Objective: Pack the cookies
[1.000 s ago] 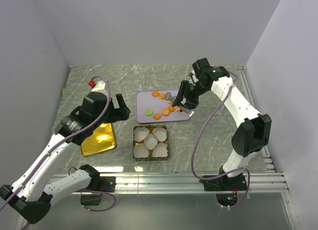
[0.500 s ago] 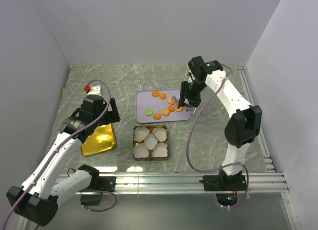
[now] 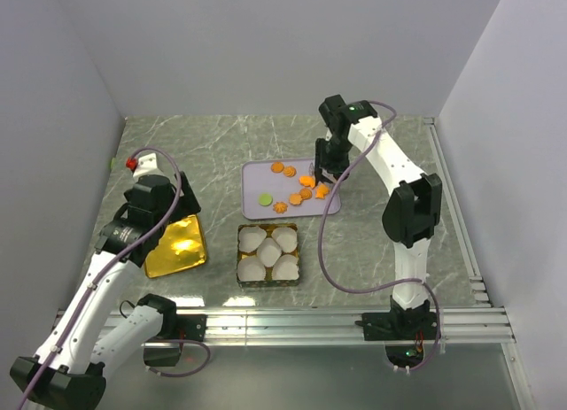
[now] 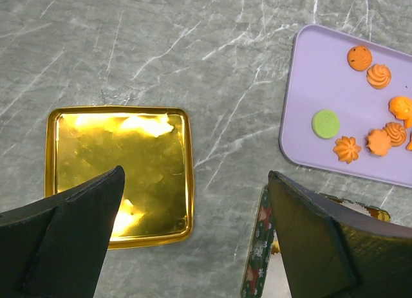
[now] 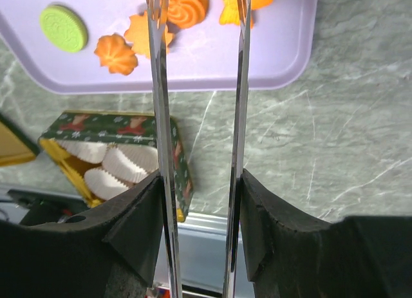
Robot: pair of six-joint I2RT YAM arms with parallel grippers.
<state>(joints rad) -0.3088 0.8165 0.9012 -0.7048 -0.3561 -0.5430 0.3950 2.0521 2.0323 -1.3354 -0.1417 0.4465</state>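
Note:
Several orange cookies (image 3: 295, 197) and one green cookie (image 3: 264, 198) lie on a lavender tray (image 3: 257, 175). My right gripper (image 3: 321, 173) hangs over the tray's right part, shut on metal tweezers (image 5: 159, 85). In the right wrist view the gripper (image 5: 199, 227) holds the two blades apart, and a swirl cookie (image 5: 187, 5) lies between them near the top edge; the tips are cut off. The green cookie (image 5: 63, 27) lies to the left. My left gripper (image 4: 196, 233) is open and empty, above the table near the gold lid (image 4: 119, 169).
A green patterned box (image 3: 267, 253) with white paper cups (image 5: 125, 166) stands just in front of the tray. The gold lid (image 3: 177, 244) lies left of the box. Walls close in the table at the back and both sides.
My right arm has swung left and back over the tray, with the wrist turned. My left arm has pulled back to the left, away from the tray.

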